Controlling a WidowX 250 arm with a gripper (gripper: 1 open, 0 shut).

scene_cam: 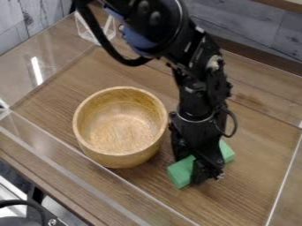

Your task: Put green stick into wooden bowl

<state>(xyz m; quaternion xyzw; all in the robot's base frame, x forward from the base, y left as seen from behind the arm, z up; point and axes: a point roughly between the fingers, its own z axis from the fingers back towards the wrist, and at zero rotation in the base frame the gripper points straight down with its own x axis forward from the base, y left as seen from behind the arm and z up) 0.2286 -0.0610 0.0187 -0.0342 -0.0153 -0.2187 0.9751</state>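
The green stick (181,171) lies flat on the wooden table, just right of the wooden bowl (81,126). The bowl is round, light tan and has nothing in it. My black gripper (202,164) points straight down onto the middle of the stick. Its fingers are shut on the green stick from both sides, and green ends show to the left and right of them. The stick rests on the table surface, close to the bowl's outer wall but apart from it.
Clear plastic walls (48,53) enclose the wooden tabletop (260,141), with a low clear edge along the front. The black arm (177,44) reaches in from the upper left above the bowl. A dark cable (30,212) lies outside the front left corner.
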